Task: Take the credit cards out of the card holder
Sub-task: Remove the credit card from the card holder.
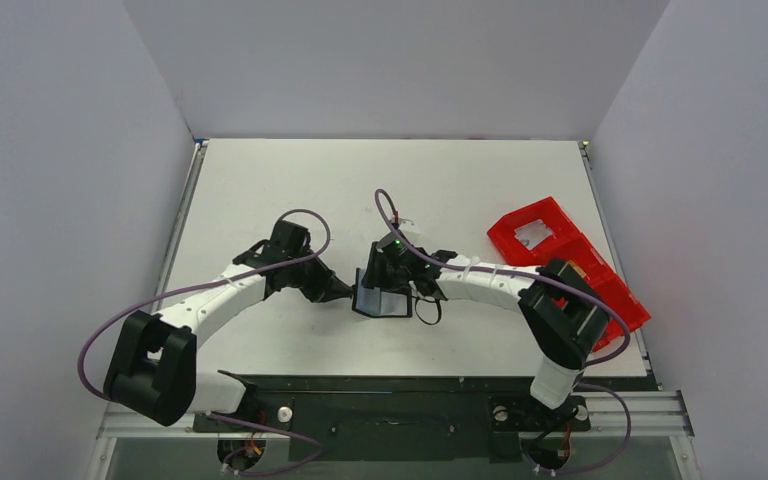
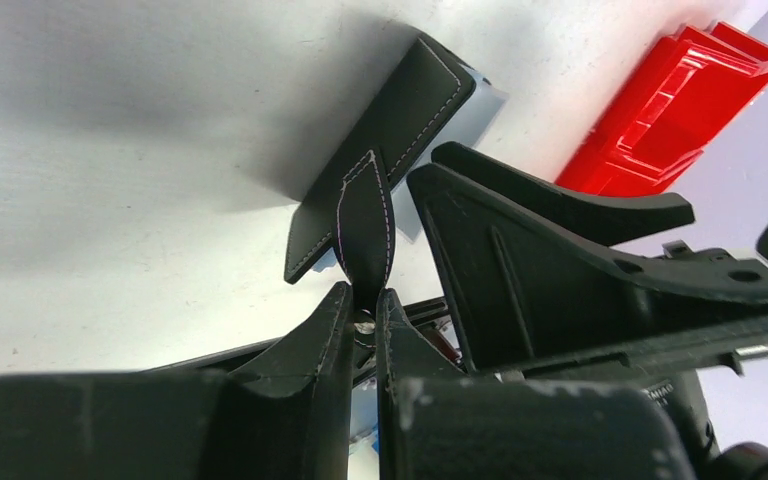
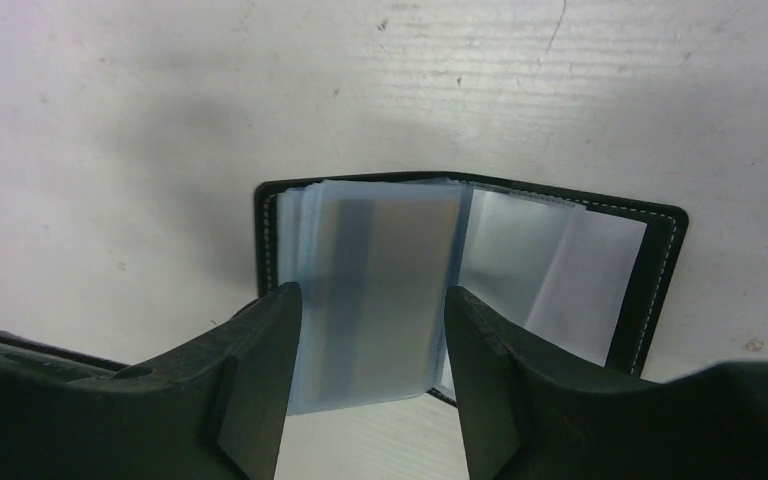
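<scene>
A red tray (image 1: pixel 572 240) sits well right of the holder (image 1: pixel 380 302), which is open on the table (image 1: pixel 360 180). Only the arms crowd it. At its left edge the left gripper (image 2: pixel 365 293) is pinched together on the tab (image 2: pixel 365 220). Over it the right gripper (image 3: pixel 370 293), jaws apart, flanks the clear sleeves (image 3: pixel 380 240); contact is unclear.

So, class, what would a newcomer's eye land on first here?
The bright red tray at the table's right edge stands out. Mid-table is the open black card holder: the left gripper pinches its tab, and the right gripper, open, straddles its clear sleeves.
</scene>
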{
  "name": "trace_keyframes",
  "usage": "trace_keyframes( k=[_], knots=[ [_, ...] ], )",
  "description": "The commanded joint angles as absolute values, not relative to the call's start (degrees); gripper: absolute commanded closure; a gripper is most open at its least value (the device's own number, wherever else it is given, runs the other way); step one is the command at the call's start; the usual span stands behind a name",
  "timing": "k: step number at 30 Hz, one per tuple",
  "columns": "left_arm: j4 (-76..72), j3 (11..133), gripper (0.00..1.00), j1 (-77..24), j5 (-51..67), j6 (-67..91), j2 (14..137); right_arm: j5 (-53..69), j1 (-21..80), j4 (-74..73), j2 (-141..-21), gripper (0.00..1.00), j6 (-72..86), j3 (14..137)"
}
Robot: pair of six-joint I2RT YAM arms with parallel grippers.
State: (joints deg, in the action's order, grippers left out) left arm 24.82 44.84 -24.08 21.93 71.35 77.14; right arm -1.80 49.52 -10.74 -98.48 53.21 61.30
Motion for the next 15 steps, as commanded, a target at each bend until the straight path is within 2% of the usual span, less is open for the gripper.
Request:
trace_keyframes(
  k=[1, 7, 15],
  knots=[
    [23.3, 43.4, 1.0, -24.3, 21.6, 71.7, 76.5, -0.5, 49.7, -5.0, -99.2, 0.48, 55.3, 59.5],
    [22.4, 42.1, 1.0, -24.3, 21.9, 72.0, 77.0, 1.0, 49.7, -3.8, -101.0, 0.48, 55.8, 58.1],
    [22.3, 41.7, 1.0, -24.0, 21.6, 72.1, 76.9, -1.6, 49.6, -4.9, -100.6, 0.56, 55.4, 56.3]
  ],
)
